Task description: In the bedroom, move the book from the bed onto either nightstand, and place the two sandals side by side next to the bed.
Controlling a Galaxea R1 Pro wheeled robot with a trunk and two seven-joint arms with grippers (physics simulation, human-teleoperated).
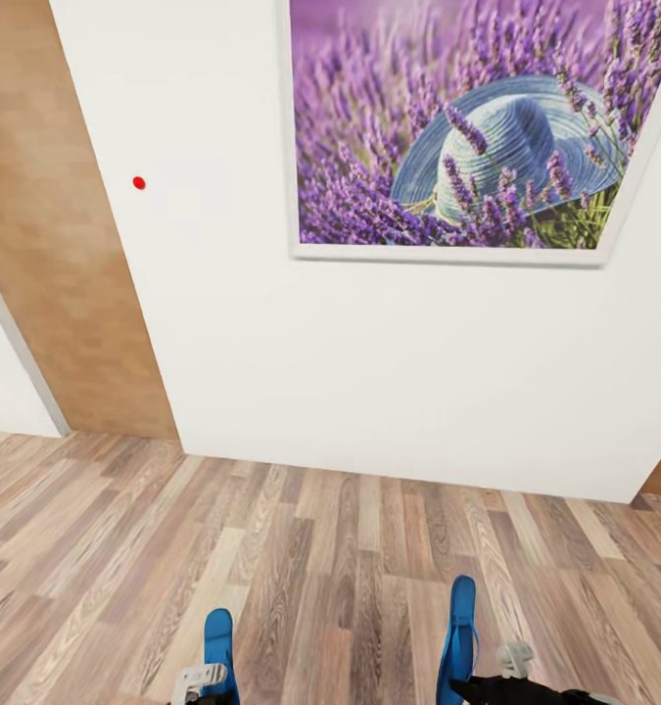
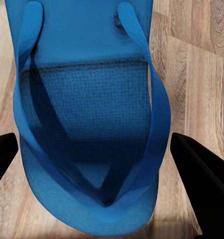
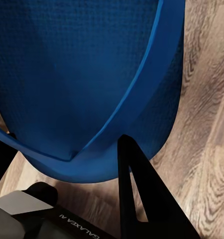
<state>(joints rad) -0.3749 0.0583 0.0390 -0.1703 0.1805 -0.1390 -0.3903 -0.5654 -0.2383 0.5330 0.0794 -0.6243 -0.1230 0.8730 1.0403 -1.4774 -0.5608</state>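
Near edge of wood floor (image 1: 350,548), facing white wall (image 1: 389,372) with lavender picture (image 1: 477,127) | left gripper (image 2: 92,154) spread, fingers (image 2: 201,179) either side of left sandal (image 2: 87,114) | right gripper (image 1: 501,676) pinching right sandal (image 1: 459,636) | tan door (image 1: 56,215) far left

Two sandals (image 1: 217,641) (image 1: 460,627) apart over the floor (image 1: 340,548) — picture (image 1: 472,122) on the wall (image 1: 389,362) ahead.

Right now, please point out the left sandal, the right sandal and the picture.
left sandal (image 2: 87,89): left wrist view, footbed.
right sandal (image 1: 460,627): head view, middle of sole.
picture (image 1: 369,127): head view, lavender area.
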